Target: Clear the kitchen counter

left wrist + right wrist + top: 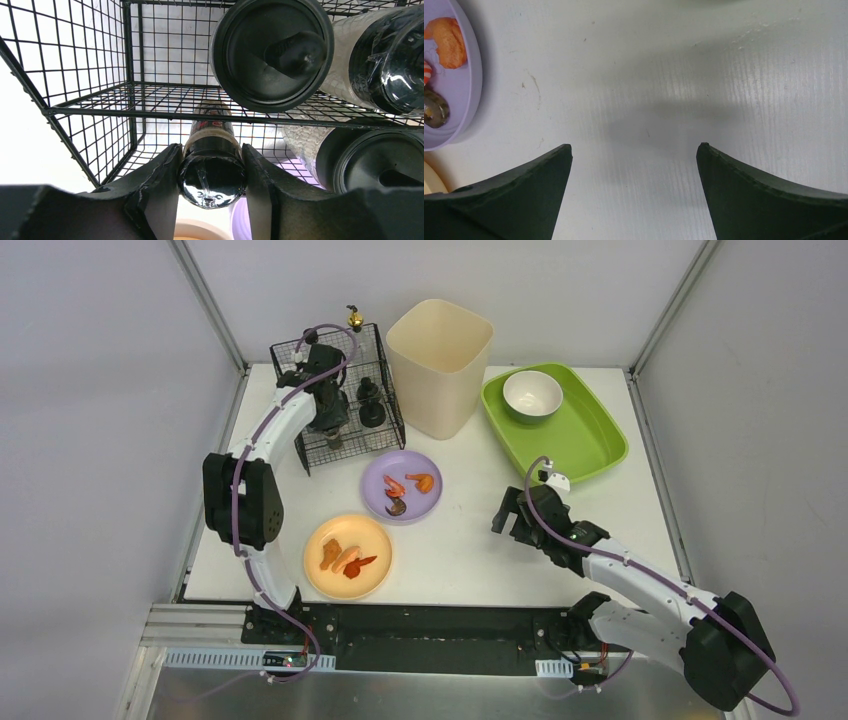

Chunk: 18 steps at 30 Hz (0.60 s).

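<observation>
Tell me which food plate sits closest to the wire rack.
The round purple plastic plate, beside the black wire rack; the round orange plate sits farther off.

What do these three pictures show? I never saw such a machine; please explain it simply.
These are two robot arms fixed at the near edge of a white counter. The wide picture is from a camera above and behind them; the other two are from a camera on each wrist, looking past its fingers. On the counter: a black wire rack with bottles, a beige bin, a green tray holding a white bowl, a purple plate and an orange plate with food. The left gripper is opening around a dark-capped bottle at the rack. The right gripper hangs open over bare counter beside the purple plate.
</observation>
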Tool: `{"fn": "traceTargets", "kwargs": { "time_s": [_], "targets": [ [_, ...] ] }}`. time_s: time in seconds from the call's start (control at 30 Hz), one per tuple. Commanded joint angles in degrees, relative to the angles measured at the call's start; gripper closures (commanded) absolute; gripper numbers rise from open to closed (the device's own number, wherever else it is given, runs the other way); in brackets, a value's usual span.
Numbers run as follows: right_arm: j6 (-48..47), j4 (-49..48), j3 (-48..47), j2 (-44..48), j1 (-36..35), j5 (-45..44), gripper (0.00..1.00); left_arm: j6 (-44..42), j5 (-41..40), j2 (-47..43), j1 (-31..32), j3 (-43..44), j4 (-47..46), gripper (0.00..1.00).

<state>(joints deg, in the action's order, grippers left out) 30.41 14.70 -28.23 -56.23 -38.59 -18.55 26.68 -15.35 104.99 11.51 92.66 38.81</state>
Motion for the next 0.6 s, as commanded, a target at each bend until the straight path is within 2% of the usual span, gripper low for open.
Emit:
{"fn": "traceTargets", "kwargs": {
  "time_s": [0.0, 0.37, 0.57],
  "targets": [
    [-0.62, -1.64, 0.09, -0.25, -0.45, -0.59, 0.01, 0.84, 0.49, -0.57, -0.30, -0.52, -1.01, 0.50],
    [-0.71, -1.35, 0.02, 0.14, -0.56, -0.80, 0.01, 0.21, 1.29, -2.36, -0.30, -0.91, -1.45, 0.30],
    [-0.68, -1.27, 0.02, 0.53, -0.54, -0.96, 0.01, -0.28, 1.93, -6.96, -0.24, -0.91, -1.32, 0.22]
  ]
}}
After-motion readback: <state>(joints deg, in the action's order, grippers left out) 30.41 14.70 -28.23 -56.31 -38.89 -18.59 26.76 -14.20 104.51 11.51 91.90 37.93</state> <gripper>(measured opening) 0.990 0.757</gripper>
